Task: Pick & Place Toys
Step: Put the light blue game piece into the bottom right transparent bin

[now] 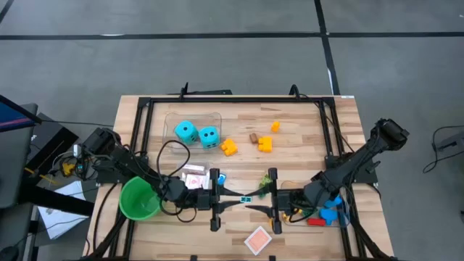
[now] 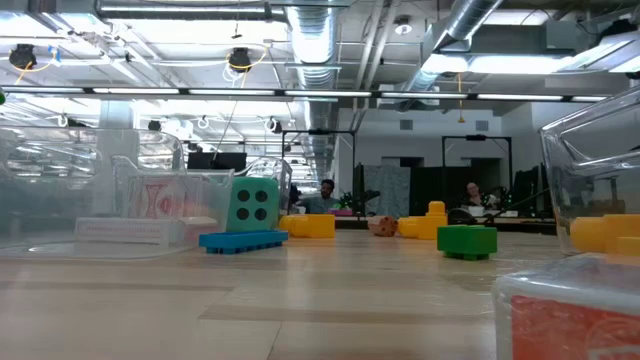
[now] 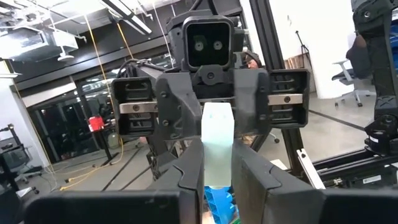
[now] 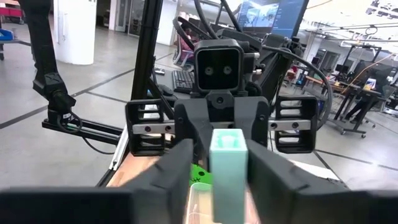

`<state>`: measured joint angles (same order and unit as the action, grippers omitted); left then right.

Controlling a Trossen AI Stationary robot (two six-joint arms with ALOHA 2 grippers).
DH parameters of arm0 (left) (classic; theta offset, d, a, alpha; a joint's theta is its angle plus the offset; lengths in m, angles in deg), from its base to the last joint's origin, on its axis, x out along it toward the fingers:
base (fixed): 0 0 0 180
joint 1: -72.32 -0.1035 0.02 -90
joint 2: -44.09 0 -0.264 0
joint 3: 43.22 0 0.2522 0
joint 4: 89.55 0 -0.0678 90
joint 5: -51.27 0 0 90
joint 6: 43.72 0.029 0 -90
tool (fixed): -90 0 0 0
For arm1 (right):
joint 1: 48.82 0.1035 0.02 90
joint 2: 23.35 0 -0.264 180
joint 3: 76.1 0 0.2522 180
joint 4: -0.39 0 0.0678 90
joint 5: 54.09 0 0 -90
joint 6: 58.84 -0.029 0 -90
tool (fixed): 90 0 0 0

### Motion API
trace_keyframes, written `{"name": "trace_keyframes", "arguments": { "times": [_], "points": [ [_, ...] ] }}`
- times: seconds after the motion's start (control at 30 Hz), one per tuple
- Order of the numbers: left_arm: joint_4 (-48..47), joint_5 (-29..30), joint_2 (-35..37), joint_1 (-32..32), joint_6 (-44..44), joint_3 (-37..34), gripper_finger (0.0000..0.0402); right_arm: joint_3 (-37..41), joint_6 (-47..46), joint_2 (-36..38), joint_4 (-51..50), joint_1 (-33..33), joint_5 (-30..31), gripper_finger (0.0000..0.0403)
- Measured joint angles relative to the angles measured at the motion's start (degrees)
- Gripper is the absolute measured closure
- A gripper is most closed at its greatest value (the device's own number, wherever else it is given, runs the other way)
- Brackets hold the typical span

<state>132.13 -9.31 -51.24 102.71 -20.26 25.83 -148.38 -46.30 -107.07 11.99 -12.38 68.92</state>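
Pinched between the jaws of the left gripper (image 3: 217,158): a pale mint brick (image 3: 218,140), upright, held by its two sides. Closing on the same brick from the opposite end, at 3 o'clock of it: the jaws of the right gripper (image 4: 228,155), fingers near both its flanks. Both grippers nose to nose above the table (image 1: 304,156), a little toward 6 o'clock from the middle, with the brick lifted off the wood between them.

Just toward 12 o'clock from the grippers: a small blue brick (image 1: 221,177) and a small green brick (image 1: 264,180). Beside the left arm, at 9 o'clock: red-and-white playing cards (image 1: 194,178) and a green cup (image 1: 138,199). At 6 o'clock, near the table edge: a boxed deck of playing cards (image 1: 258,240), lying flat. Under the right arm, at 4 o'clock: a blue piece (image 1: 330,213) and a red brick (image 1: 316,221).

Farther off, at 11 o'clock: two cyan dice (image 1: 185,131) side by side in a clear bin (image 1: 170,116). At 12 o'clock: three yellow-orange bricks (image 1: 229,147), apart from each other
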Motion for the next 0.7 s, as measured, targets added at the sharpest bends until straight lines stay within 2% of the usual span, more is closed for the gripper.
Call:
{"name": "trace_keyframes", "arguments": {
  "times": [0.13,0.53,0.6,0.7],
  "points": [
    [0.11,0.25,0.02,0.02,-0.32,-0.02,0.0356,-0.01,-0.08,0.04,-0.02,-0.25,0.1,0.0348],
    [-0.11,0.59,0.02,-0.05,-1.46,-0.02,0.0339,0.01,-0.66,0.04,-0.28,-0.56,0.07,0.0348],
    [-0.28,2.35,0.02,-0.2,-1.67,-0.02,0.0328,-0.01,-0.77,0.04,-0.48,-0.49,0.19,0.0348],
    [-0.66,8.55,0.02,-0.1,-0.49,-0.02,0.0307,0.02,-0.75,0.04,-1.13,-0.53,1.05,0.0348]
  ]
}}
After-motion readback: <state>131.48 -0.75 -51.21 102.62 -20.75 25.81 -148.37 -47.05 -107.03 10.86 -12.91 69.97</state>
